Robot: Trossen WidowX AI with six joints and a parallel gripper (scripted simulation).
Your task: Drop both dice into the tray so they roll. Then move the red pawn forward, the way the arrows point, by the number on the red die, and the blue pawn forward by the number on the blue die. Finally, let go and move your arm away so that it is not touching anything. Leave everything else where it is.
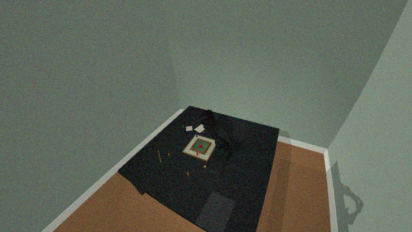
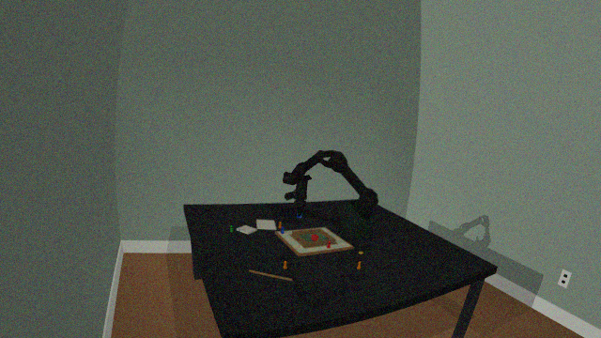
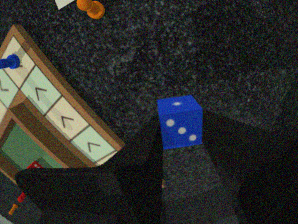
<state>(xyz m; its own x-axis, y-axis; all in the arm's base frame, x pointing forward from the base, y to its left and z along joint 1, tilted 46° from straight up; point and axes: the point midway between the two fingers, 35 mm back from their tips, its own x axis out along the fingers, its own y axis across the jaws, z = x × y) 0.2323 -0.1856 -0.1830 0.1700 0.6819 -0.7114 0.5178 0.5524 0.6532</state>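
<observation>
On the exterior view, the table [image 2: 423, 277] is running dark from its left edge near the wall to a right corner standing over the brown floor. A green pawn [image 2: 231, 228] is standing farthest left, well inside the left edge, with two white cards [image 2: 266, 224] just right of it. A wooden stick [image 2: 270, 275] is lying toward the near edge, and wide bare table is stretching near and right of it.

The board [image 2: 314, 240] is sitting mid-table, its tray [image 2: 312, 238] in the middle holding the red die [image 2: 315, 238]. The red pawn [image 2: 329, 244] is standing on the board's near right side, and the blue pawn [image 2: 282, 230] at its far left corner.

The gripper [image 2: 299, 209] is hanging behind the board, clenched on the blue die [image 3: 180, 123], which is held in the air behind the board's far edge. From the wrist view the die is showing between the dark fingers, a face with three pips turned to the camera. The arm [image 2: 347, 176] is arching back right to its base near the far edge.

Counting: two dice, one red and one blue; two white cards; one stick; one green pawn; four orange pawns [image 2: 285, 265], though one looks yellower.
</observation>
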